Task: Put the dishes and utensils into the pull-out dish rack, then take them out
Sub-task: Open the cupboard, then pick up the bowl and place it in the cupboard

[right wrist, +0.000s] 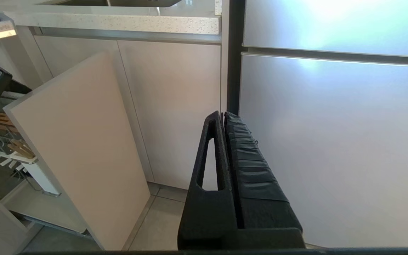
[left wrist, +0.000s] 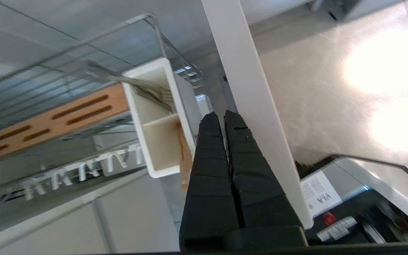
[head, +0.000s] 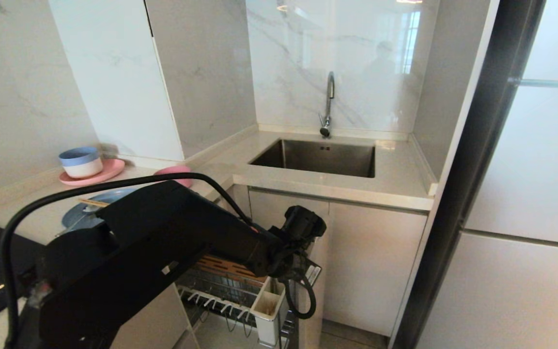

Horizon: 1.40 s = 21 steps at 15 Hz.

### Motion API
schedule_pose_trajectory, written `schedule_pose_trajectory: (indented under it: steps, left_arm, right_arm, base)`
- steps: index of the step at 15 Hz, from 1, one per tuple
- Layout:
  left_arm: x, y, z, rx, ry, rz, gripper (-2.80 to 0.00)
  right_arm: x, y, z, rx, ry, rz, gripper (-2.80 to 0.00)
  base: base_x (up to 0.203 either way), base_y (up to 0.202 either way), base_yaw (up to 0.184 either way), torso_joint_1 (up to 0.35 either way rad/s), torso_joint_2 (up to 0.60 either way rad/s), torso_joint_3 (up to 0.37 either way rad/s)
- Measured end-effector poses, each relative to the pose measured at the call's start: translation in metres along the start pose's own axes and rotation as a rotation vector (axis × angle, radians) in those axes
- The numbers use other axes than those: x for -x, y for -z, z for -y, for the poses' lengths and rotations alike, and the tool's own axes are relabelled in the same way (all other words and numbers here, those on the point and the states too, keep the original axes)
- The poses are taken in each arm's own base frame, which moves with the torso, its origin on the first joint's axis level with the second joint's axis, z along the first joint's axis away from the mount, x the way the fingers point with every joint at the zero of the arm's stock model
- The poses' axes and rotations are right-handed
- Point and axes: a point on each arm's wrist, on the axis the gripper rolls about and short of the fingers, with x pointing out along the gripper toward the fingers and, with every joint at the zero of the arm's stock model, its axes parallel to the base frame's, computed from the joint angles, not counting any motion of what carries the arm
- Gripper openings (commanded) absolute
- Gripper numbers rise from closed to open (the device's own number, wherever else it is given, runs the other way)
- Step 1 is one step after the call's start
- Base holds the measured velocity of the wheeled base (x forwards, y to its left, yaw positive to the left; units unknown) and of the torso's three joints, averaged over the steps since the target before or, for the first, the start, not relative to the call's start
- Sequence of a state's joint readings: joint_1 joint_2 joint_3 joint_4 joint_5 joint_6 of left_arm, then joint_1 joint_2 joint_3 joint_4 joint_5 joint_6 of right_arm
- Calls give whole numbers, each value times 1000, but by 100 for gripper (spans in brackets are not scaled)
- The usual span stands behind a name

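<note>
The pull-out dish rack (left wrist: 58, 117) stands drawn out of the cabinet. The left pincer (left wrist: 222, 117), fingers pressed together and empty, sits just beside the rack's beige front panel (left wrist: 250, 88), near its white utensil box (left wrist: 154, 120).

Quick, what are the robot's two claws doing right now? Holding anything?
Left gripper: shut, holding nothing, tips beside the pull-out dish rack's front panel.
Right gripper: shut, holding nothing, parked in front of the cabinet doors.
</note>
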State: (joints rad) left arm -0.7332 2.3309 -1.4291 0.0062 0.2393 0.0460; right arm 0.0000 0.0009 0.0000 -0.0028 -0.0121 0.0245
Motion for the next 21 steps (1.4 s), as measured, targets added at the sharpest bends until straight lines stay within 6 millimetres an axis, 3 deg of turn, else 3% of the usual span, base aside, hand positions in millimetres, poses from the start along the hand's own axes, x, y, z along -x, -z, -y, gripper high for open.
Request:
schedule_pose_trajectory:
  steps: [4, 7, 12, 15, 18, 21]
  left_arm:
    - [-3, 3, -16, 19, -155, -27, -280]
    - [1, 7, -28, 37, -177, -41, -280]
    - [32, 6, -60, 96, -218, -11, -280]
    - [78, -2, -89, 154, -257, 65, -280]
    - [143, -2, -116, 215, -305, 178, -280]
    - [216, 17, -135, 263, -357, 292, -280]
  right_arm:
    - [0, 0, 0, 0, 0, 0, -280]
    - [0, 0, 0, 0, 0, 0, -280]
    - [0, 0, 0, 0, 0, 0, -280]
    - [0, 0, 0, 0, 0, 0, -280]
    - [0, 0, 0, 0, 0, 0, -280]
    - [0, 0, 0, 0, 0, 0, -280]
  base:
    - [0, 0, 0, 0, 0, 0]
    - [0, 0, 0, 0, 0, 0]
    - [0, 0, 0, 0, 0, 0]
    - [0, 0, 0, 0, 0, 0]
    - [0, 0, 0, 0, 0, 0]
    - [0, 0, 0, 0, 0, 0]
